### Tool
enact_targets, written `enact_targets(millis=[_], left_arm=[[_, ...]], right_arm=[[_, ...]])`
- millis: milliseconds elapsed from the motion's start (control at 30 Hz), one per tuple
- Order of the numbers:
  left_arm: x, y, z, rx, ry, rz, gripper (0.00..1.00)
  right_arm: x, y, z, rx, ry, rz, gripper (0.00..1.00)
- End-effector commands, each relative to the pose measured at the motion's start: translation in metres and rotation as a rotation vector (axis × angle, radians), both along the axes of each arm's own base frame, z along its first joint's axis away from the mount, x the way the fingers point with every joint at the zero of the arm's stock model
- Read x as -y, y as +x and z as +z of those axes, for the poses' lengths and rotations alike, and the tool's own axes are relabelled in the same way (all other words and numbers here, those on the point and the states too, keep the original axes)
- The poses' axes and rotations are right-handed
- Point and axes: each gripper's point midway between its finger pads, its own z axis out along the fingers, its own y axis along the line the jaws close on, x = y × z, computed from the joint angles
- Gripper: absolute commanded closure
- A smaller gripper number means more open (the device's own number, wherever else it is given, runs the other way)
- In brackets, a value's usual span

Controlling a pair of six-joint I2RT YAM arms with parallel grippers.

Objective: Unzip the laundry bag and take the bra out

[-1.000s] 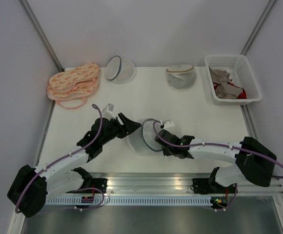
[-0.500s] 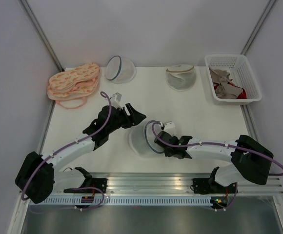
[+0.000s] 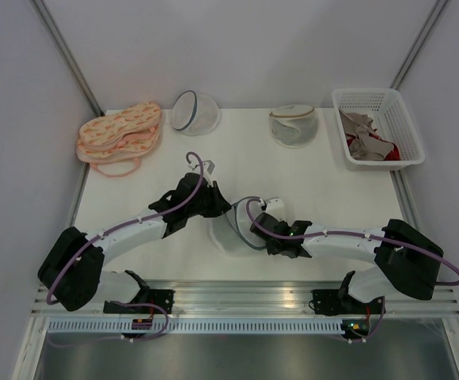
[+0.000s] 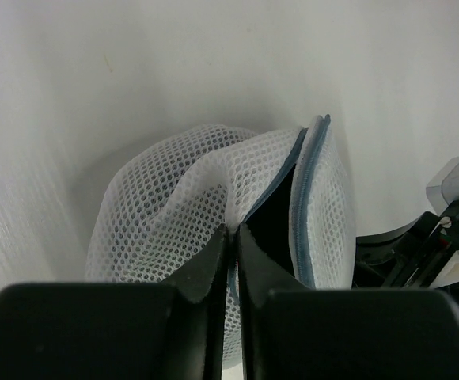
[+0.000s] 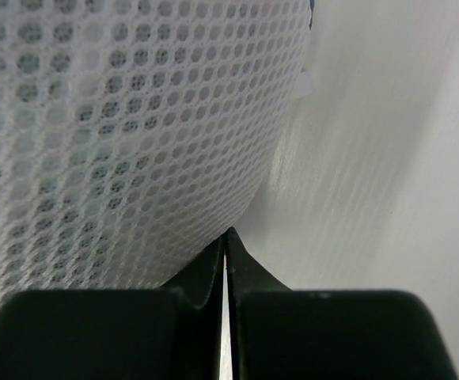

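The laundry bag, a white mesh dome with a grey-blue zipper rim, lies on the table between both arms. Its zipper stands partly open, and a dark gap shows behind it. The bra is hidden; I cannot make it out inside that gap. My left gripper is shut, pinching the mesh edge of the bag beside the opening. It reaches the bag from the left. On the bag's right side, my right gripper is shut, tips pressed against the lower mesh wall; nothing shows between its jaws.
Pink patterned garments lie at the back left. A mesh dome with a navy rim and one with a beige rim stand along the back. A white basket at the back right holds beige and red garments.
My left gripper has turned beside the bag and shut on its mesh edge. The right arm and the bag have hardly moved.
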Motion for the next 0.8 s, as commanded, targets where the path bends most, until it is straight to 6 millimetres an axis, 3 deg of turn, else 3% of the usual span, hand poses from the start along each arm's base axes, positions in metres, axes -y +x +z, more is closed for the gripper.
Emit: enact_targets(millis=[0, 133, 267, 300, 333, 367, 433, 467, 567, 767], left_arm=[[-0.008, -0.001, -0.002, 0.031, 0.029, 0.011, 0.90], [-0.013, -0.001, 0.002, 0.045, 0.027, 0.031, 0.97], [-0.013, -0.008, -0.006, 0.013, 0.012, 0.026, 0.98], [-0.010, -0.009, -0.005, 0.013, -0.008, 0.020, 0.98], [-0.008, -0.010, -0.006, 0.006, -0.027, 0.021, 0.98], [-0.010, -0.014, -0.012, -0.008, -0.031, 0.023, 0.98], [-0.006, -0.016, -0.011, -0.015, -0.071, 0.020, 0.98], [-0.005, -0.019, -0.014, -0.024, -0.090, 0.019, 0.98], [-0.003, -0.024, -0.014, -0.028, -0.121, 0.013, 0.98], [0.003, -0.028, -0.012, -0.041, -0.192, 0.015, 0.98]], right_arm=[[-0.003, 0.005, 0.005, 0.023, 0.006, -0.009, 1.00], [-0.001, 0.005, 0.003, 0.020, 0.001, -0.017, 0.99], [0.002, 0.005, 0.004, 0.024, -0.006, -0.038, 0.98], [-0.001, 0.007, 0.009, 0.030, 0.006, -0.029, 0.92], [-0.006, 0.006, 0.014, 0.030, 0.030, -0.011, 0.80], [-0.016, 0.005, 0.029, 0.043, 0.083, 0.037, 0.59], [-0.032, 0.002, 0.055, 0.073, 0.156, 0.100, 0.47], [-0.045, -0.004, 0.078, 0.083, 0.211, 0.171, 0.39], [-0.061, -0.008, 0.115, 0.107, 0.258, 0.263, 0.28], [-0.063, 0.002, 0.127, 0.126, 0.149, 0.253, 0.23]])
